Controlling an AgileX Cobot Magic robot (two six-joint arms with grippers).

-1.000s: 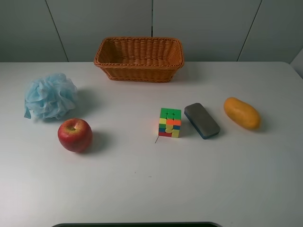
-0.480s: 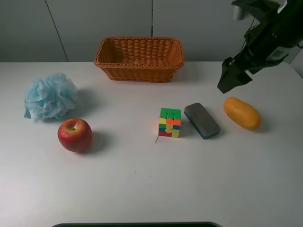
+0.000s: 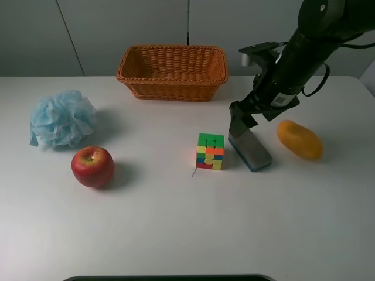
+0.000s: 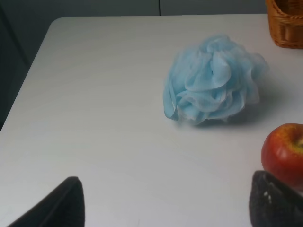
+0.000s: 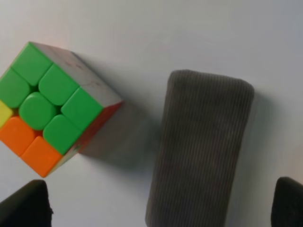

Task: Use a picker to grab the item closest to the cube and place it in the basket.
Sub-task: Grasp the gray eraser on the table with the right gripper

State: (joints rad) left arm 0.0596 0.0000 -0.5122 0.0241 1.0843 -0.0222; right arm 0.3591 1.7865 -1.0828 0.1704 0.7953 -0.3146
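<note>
The right claw [image 3: 243, 124] is hovering, spread wide and empty, above the grey rectangular felt eraser [image 3: 254, 153]. The eraser is lying right of centre, beside the multicoloured puzzle cube [image 3: 210, 151].

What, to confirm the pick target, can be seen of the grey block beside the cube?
The grey block is an oblong with rounded corners, a dark ribbed felt-like top and a blue base. It lies flat on the table, right of the cube, not touching it. The open right gripper hangs over its far end.
</note>
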